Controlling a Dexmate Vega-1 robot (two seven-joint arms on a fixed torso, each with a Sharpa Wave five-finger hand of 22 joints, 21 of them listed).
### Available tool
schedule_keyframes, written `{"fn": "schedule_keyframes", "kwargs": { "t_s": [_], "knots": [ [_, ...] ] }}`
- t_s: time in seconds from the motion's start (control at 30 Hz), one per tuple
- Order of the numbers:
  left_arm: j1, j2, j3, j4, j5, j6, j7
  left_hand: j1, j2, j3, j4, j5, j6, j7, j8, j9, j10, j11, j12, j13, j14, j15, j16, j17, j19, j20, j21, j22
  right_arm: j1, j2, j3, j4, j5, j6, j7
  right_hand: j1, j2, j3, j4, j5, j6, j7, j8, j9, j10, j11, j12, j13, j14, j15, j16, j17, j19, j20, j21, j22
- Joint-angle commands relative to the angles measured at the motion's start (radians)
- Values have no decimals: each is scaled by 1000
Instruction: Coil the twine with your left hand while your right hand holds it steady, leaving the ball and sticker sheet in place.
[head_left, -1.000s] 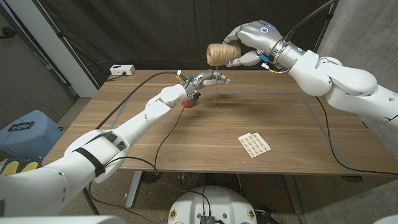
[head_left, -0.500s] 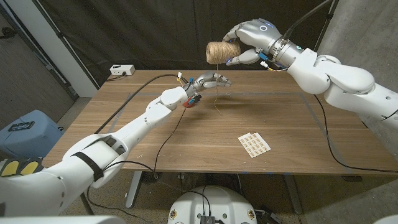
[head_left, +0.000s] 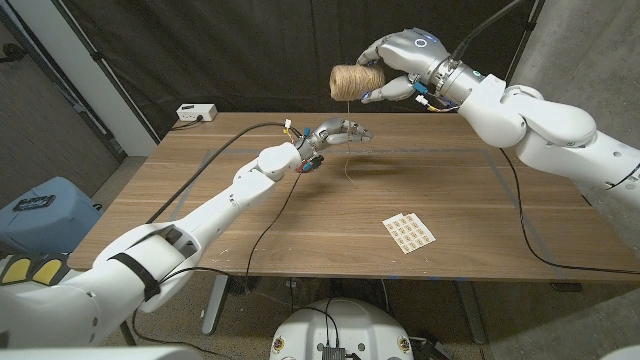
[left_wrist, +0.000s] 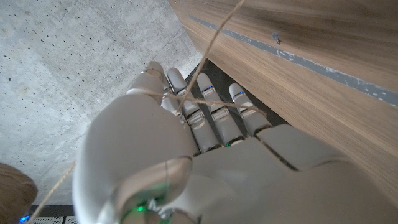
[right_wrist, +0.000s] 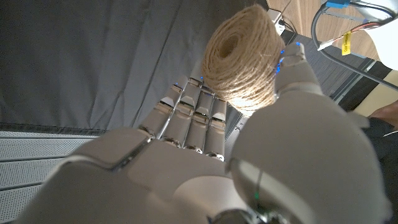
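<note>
We look down on a wooden table (head_left: 330, 215) with a brown grain and faint pale tape lines across its top. Behind it hangs a dark curtain (head_left: 230, 50), and a grey concrete wall (head_left: 585, 50) stands at the upper right of the frame. A white power box (head_left: 194, 113) sits at the table's far left corner, and black cables (head_left: 265, 225) trail over the wood. A blue bin (head_left: 40, 210) stands on the floor at the left edge.

Our right hand (head_left: 400, 62) is raised above the far edge of the table, upper middle of the frame, with its fingers and thumb closed around the spool of twine (head_left: 357, 83); in the right wrist view the spool (right_wrist: 244, 59) sits between the thumb and the curled fingers (right_wrist: 193, 115).

Our left hand (head_left: 335, 133) hovers just below the spool, over the far half of the table. In the left wrist view its fingers (left_wrist: 211, 115) lie straight and side by side, with loops of twine strand (left_wrist: 214, 106) wound across them. A loose strand (head_left: 347, 160) hangs from this hand down to the table.

A small red ball (head_left: 306, 165) shows partly behind the left wrist. The sticker sheet (head_left: 409, 232) lies flat at the lower right of the table, well apart from both hands.
</note>
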Motion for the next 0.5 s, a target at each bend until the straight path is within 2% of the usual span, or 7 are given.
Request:
{"fn": "schedule_keyframes", "kwargs": {
  "t_s": [0.03, 0.5],
  "knots": [
    [28, 21, -3, -45, -5, 8, 11, 6, 5, -2, 2, 6, 2, 2, -2, 5, 1, 3, -3, 2, 2, 5, -3, 3, 2, 1, 0, 1, 42, 60, -33, 26, -12, -48, 37, 119, 128, 4, 2, 5, 180, -179, 9, 2, 151, -147, 4, 0, 8, -135, -7, 2, -1, -12, -1, 3],
    [18, 20, -3, 28, -37, -74, -61, 6, 5, -3, 2, 6, 2, 1, -2, 5, -1, 2, -4, 3, 3, 5, -3, 3, 3, 1, 1, 1, 115, 169, -107, 19, -72, -141, 110, 118, 127, 1, 1, 5, 178, -178, 7, 2, 149, -146, 2, 2, 10, -136, -6, 6, -1, -12, -1, 3]
  ]
}}
